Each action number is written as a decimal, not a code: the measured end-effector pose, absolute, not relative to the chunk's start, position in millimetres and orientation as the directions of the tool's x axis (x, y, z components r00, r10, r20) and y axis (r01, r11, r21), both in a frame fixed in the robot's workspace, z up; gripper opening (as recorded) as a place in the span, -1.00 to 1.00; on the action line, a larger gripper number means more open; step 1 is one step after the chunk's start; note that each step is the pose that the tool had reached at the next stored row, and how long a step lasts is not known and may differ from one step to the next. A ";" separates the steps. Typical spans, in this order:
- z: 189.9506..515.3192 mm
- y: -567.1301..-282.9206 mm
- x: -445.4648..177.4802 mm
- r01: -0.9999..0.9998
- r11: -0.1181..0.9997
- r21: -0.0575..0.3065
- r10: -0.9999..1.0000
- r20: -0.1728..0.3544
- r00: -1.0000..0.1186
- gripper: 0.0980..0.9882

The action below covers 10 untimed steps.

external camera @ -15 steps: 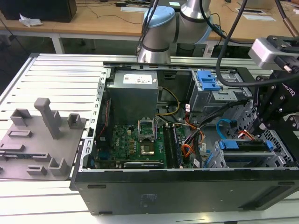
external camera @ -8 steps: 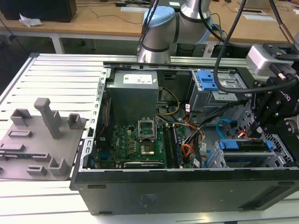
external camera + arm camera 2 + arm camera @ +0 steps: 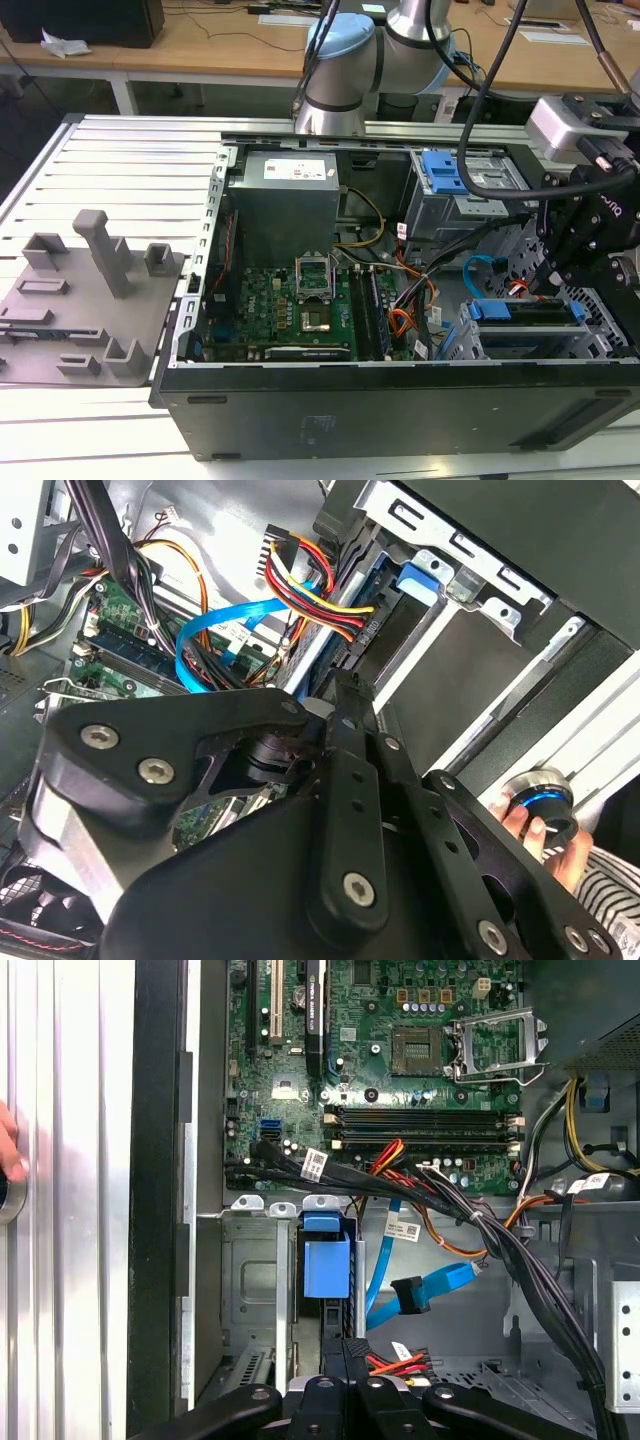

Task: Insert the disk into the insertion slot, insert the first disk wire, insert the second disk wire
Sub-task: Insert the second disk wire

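Blue-framed disk (image 3: pixel 525 311) sits in the insertion slot (image 3: pixel 603 335); hand (image 3: pixel 347 1346) pinched together beside red-black wires (image 3: pixel 402 1363); white wire tags (image 3: pixel 314 1165) unreadable.

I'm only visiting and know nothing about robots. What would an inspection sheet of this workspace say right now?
Surface: slatted metal table carrying an open computer case.
Job's things: the disk sits in the insertion slot, with its blue carrier end showing.
Clutter: grey plastic fixture plate beside the case.
Grippers: the pincer is inside the case, close to the disk.
Cables: the second disk wire lies loose, its dark plug apart from the disk. The orange-red-black bundle reaches the disk's end.
Surroundings: wooden benches behind; a person's hand on a round knob.
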<state>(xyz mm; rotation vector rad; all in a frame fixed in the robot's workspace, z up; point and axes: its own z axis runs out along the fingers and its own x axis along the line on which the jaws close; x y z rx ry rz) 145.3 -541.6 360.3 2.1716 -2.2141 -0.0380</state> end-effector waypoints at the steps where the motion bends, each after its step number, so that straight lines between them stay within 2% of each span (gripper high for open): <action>1: 360.3 -541.6 145.3 -0.999 0.020 0.046 -1.000 0.011 -0.019 -0.98; 3: 360.3 -541.6 145.3 -0.999 0.020 0.046 -1.000 0.011 -0.019 -0.98; 5: 360.3 -541.6 145.3 -0.999 0.020 0.046 -1.000 0.011 -0.019 -0.69; 7: 360.2 -541.6 145.3 -0.999 0.020 0.046 -1.000 0.011 -0.019 -0.69; 8: 360.2 -541.6 145.3 -0.999 0.020 0.046 -1.000 0.011 -0.019 -0.54; 10: 360.2 -541.6 145.3 -0.999 0.020 0.046 -1.000 0.011 -0.019 -0.54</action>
